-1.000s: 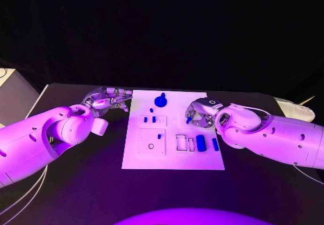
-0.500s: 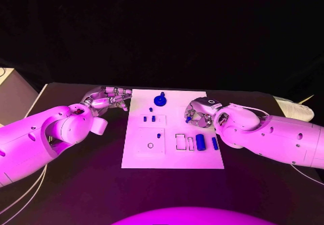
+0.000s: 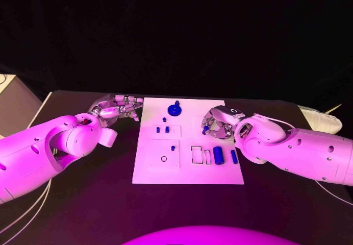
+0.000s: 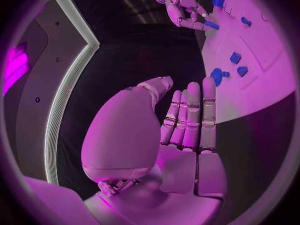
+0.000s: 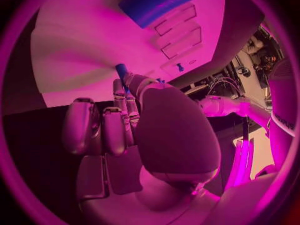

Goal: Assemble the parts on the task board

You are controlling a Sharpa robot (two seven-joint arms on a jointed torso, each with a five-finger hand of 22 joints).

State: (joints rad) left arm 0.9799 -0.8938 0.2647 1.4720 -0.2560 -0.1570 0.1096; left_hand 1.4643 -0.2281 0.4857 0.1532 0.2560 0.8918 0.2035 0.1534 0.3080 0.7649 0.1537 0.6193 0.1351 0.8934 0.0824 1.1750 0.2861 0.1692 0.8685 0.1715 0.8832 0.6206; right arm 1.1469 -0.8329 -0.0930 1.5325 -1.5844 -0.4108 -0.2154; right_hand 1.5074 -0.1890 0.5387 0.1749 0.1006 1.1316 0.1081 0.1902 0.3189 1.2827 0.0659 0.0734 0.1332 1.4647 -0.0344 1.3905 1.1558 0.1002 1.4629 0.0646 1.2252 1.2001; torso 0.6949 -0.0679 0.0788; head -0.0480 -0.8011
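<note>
We see the white task board lying in the middle of the black counter, between our two arms. Our left hand hangs just off the board's far left corner, over the counter; in the left wrist view its fingers lie straight and side by side with the thumb close by, and they hold nothing. Our right hand sits over the right side of the board, its fingers curled in and pinching a small blue part at their tips, the part sticking out toward the board's surface in the right wrist view. On the board a round blue part lies near the far edge, two small blue pegs stand side by side left of the middle, and another small peg stands nearer to us. On the right, a thick blue cylinder lies beside two rectangular recesses, with a thinner blue bar just beyond it toward the board's right edge.
</note>
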